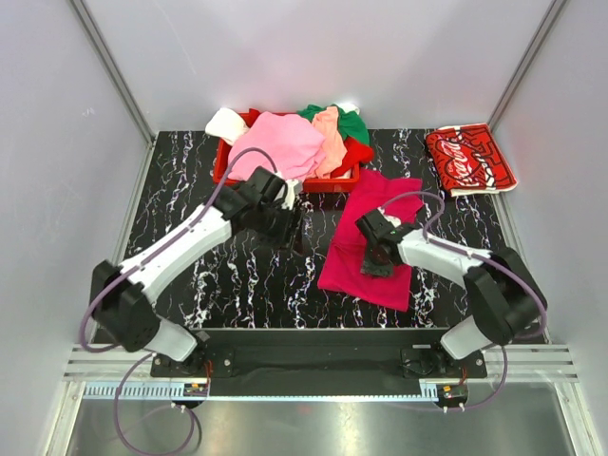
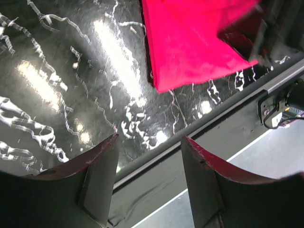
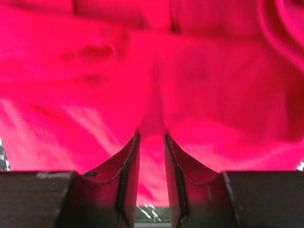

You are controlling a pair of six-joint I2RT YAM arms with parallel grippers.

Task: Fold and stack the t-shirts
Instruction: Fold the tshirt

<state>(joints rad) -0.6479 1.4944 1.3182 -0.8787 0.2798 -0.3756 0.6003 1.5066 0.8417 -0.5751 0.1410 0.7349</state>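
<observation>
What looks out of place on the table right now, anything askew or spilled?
Nothing spilled or damaged. The magenta t-shirt lies slanted on the table, not square to its edges, its far end uneven. A white t-shirt hangs over the left rim of the overfull red basket.

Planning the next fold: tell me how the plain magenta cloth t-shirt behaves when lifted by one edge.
Probably floppy: the plain magenta cloth t-shirt puckers into a ridge where the right gripper pinches it. Lifted, it would likely sag and drape. Pushed, it may bunch rather than slide on the glossy black table.
</observation>
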